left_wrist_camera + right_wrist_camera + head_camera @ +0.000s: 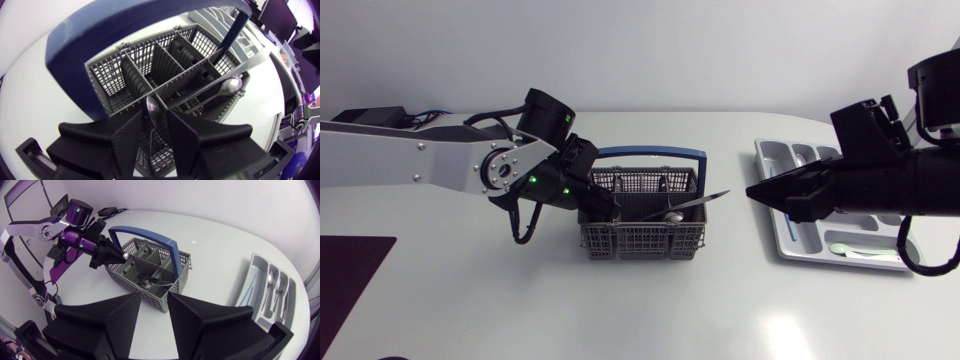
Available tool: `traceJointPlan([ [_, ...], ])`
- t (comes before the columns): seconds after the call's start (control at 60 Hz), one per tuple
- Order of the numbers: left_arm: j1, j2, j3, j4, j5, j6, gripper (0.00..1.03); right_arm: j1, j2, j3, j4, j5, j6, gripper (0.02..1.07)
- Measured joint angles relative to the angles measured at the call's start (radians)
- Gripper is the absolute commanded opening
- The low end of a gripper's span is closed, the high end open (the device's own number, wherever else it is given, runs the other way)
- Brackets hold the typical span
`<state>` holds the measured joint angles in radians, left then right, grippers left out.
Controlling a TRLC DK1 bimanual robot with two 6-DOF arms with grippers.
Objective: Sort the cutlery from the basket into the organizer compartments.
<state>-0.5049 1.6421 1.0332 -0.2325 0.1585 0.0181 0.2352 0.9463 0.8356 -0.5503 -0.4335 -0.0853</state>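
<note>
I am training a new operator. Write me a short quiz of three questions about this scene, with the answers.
1. True or false: the right gripper is shut.
2. The handle of the basket is: A red, B blue, C green.
3. Which gripper is at the basket?
Key: 1 false, its fingers stand apart with nothing between them; 2 B; 3 the left gripper.

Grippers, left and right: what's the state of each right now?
Left gripper: open, with a spoon standing between its fingers, not clamped.
Right gripper: open, holding nothing.
</note>
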Motion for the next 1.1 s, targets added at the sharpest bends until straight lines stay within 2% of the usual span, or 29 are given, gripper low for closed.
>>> traceJointPlan([
  [0.033, 0.000, 0.004, 0.000, 0.006, 0.002, 0.000, 0.30, 0.000, 0.000, 0.000, 0.000, 0.000, 0.000, 0.44],
  [0.117, 0.002, 0.017, 0.002, 0.011, 0.004, 0.000, 0.23, 0.000, -0.004, 0.000, 0.000, 0.000, 0.000, 0.44],
  [0.267, 0.005, 0.035, 0.002, 0.023, 0.021, -0.004, 0.03, 0.001, -0.011, -0.007, 0.000, 0.000, 0.000, 0.44],
  [0.717, 0.012, 0.000, -0.033, 0.060, 0.051, -0.041, 0.03, 0.013, -0.015, -0.019, 0.000, 0.000, 0.000, 0.44],
  [0.967, 0.037, -0.119, -0.117, 0.135, 0.044, -0.029, 0.03, 0.019, -0.016, -0.019, 0.000, 0.000, 0.000, 0.44],
  [1.1, 0.039, -0.189, -0.178, 0.189, 0.077, -0.010, 0.03, 0.026, -0.016, -0.019, 0.000, 0.000, 0.000, 0.44],
])
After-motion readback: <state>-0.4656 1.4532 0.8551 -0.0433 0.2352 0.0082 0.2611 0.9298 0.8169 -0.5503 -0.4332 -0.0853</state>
